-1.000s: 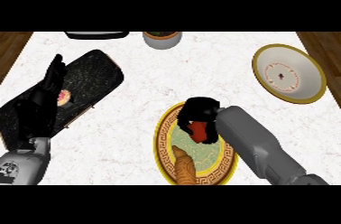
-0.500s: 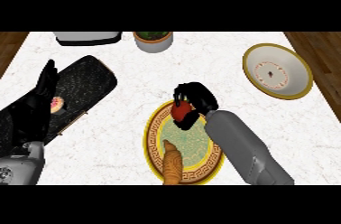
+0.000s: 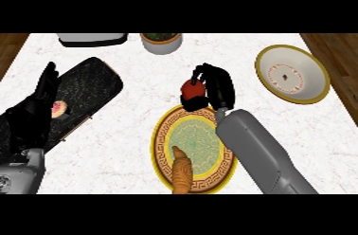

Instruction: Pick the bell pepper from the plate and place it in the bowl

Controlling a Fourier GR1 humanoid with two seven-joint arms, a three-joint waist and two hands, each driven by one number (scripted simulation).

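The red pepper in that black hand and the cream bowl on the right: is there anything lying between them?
No. In the head view only bare marble counter separates the bell pepper, held in the right hand, from the bowl.

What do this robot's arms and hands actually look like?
Each arm is a smooth, rounded grey forearm ending in a black hand. The right hand shows slim black fingers; the left hand is likewise black, with a pale grey wrist block bearing dark markings.

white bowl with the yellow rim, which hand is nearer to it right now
Right. The right hand, curled round the red bell pepper, is just left of the white yellow-rimmed bowl. The left hand rests open at the counter's far left.
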